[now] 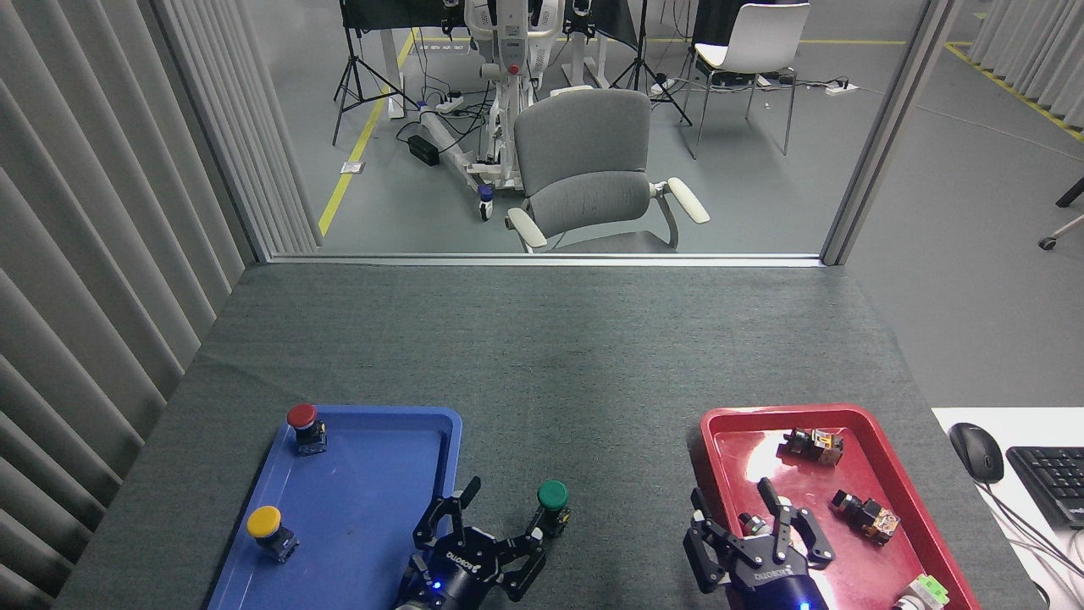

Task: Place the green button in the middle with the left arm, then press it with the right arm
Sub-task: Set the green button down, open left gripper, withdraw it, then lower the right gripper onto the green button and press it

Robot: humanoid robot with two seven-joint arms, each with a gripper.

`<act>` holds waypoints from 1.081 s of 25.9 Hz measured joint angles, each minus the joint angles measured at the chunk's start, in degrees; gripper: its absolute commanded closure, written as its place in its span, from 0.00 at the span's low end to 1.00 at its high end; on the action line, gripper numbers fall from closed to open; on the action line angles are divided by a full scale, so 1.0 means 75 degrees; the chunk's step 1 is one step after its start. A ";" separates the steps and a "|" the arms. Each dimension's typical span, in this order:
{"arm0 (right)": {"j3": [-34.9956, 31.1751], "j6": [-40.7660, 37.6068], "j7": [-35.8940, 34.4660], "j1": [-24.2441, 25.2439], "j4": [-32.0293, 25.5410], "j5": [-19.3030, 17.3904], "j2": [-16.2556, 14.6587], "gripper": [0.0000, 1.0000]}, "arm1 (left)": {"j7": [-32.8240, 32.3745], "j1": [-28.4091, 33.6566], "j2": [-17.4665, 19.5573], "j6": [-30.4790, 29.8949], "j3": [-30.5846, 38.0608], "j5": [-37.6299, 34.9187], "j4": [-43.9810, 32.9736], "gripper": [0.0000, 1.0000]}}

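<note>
The green button [552, 495] stands upright on the dark grey mat of the middle [627, 508], between the two trays. My left gripper [500, 518] is open just left of and below it, with nothing between its fingers; one fingertip [535, 532] lies close by the button's base. My right gripper [745, 518] is open and empty over the left rim of the red tray [710, 424], well right of the button.
A blue tray [373, 508] at the left holds a red-capped button [303, 426] and a yellow-capped button [268, 530]. Several small black parts lie in the red tray. A mouse [976, 451] and a keyboard [1050, 483] sit at the right edge.
</note>
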 measured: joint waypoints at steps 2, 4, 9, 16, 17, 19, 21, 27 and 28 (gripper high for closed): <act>0.0254 0.0005 -0.0009 -0.0159 0.0029 0.0071 0.0010 0.62 | -0.0025 0.0237 0.0196 -0.0004 0.0160 0.0006 -0.0325 0.01; 0.0485 -0.0007 -0.0012 -0.0279 0.0097 0.0196 0.0041 0.71 | -0.0025 0.0413 0.0458 -0.0008 0.0334 0.0012 -0.0707 0.01; 0.1004 -0.0036 0.0017 -0.0593 0.0391 0.0360 0.0150 0.88 | -0.0305 0.1385 0.1103 0.0047 0.1616 0.0026 -0.2238 0.01; 0.1789 -0.0016 0.0439 -0.1263 0.0976 0.0404 0.0359 0.98 | -0.1658 0.2906 0.1342 -0.0668 0.3889 0.0000 -0.4215 0.01; 0.1881 0.0005 0.0569 -0.1342 0.1055 0.0403 0.0409 0.98 | -0.1737 0.2989 0.1254 -0.0720 0.4072 -0.0001 -0.4295 0.01; 0.2038 0.0076 0.0860 -0.1476 0.1193 0.0396 0.0523 0.98 | -0.1909 0.3094 0.0957 -0.0956 0.4479 -0.0001 -0.4402 0.01; 0.2188 0.0176 0.1174 -0.1615 0.1326 0.0384 0.0621 0.98 | -0.2089 0.3120 0.0762 -0.1106 0.4832 0.0012 -0.4438 0.01; 0.2548 0.0267 0.1668 -0.2050 0.1812 0.0337 0.0849 0.97 | -0.2405 0.3085 0.0678 -0.1334 0.5262 0.0040 -0.4316 0.01; 0.2570 0.0269 0.1701 -0.2088 0.1862 0.0332 0.0877 0.97 | -0.2425 0.3083 0.0688 -0.1358 0.5306 0.0040 -0.4311 0.01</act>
